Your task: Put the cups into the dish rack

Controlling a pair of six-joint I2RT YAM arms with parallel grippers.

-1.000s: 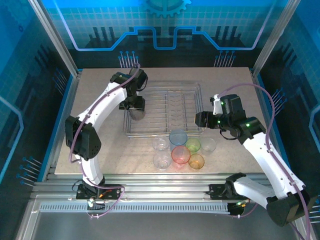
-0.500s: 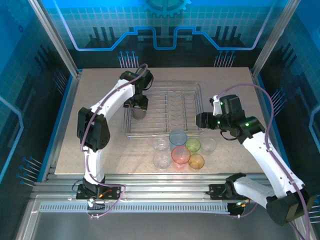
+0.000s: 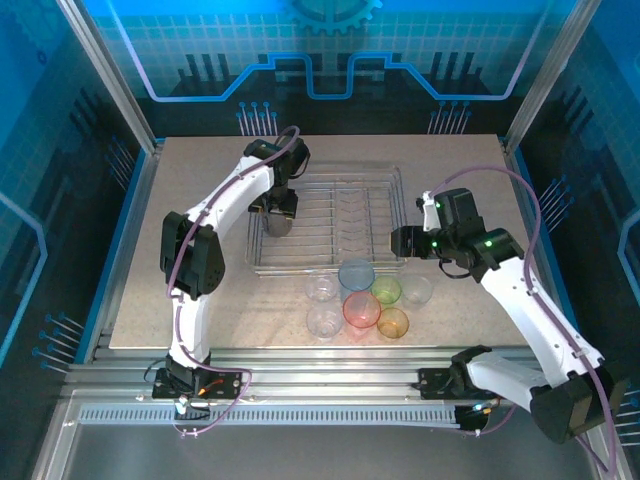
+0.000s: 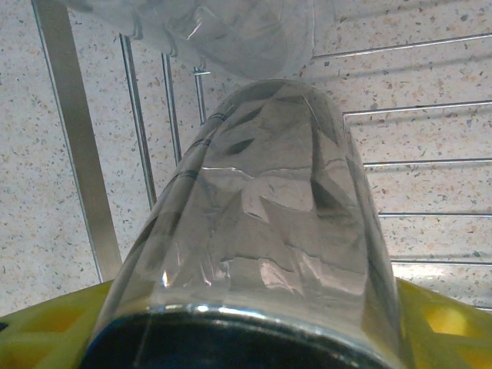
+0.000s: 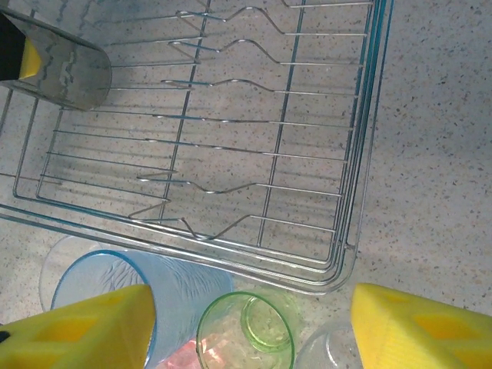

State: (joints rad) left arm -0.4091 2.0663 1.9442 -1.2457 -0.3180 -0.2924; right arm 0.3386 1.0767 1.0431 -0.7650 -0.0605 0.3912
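The smoky grey cup [image 4: 269,215] sits between the yellow fingers of my left gripper [image 4: 246,330], which is shut on it. It hangs over the left part of the dish rack [image 3: 300,270], with the left gripper [image 3: 276,208] above it. A clear cup [image 4: 231,31] lies just beyond the grey one. My right gripper [image 5: 250,330] is open near the rack's front right corner [image 5: 346,254], and the green cup [image 5: 246,330] stands below its gap. The blue cup [image 5: 123,284] is beside its left finger [image 5: 84,330].
In front of the rack stand the blue cup [image 3: 356,273], green cup [image 3: 386,291], red-pink cup [image 3: 361,309], orange cup [image 3: 393,323] and three clear cups [image 3: 322,289], [image 3: 324,322], [image 3: 416,290]. Thin wire prongs [image 5: 223,184] rise from the rack floor.
My left arm has swung its elbow inward and carried the grey cup slightly back and to the right over the rack. The right gripper has barely moved.
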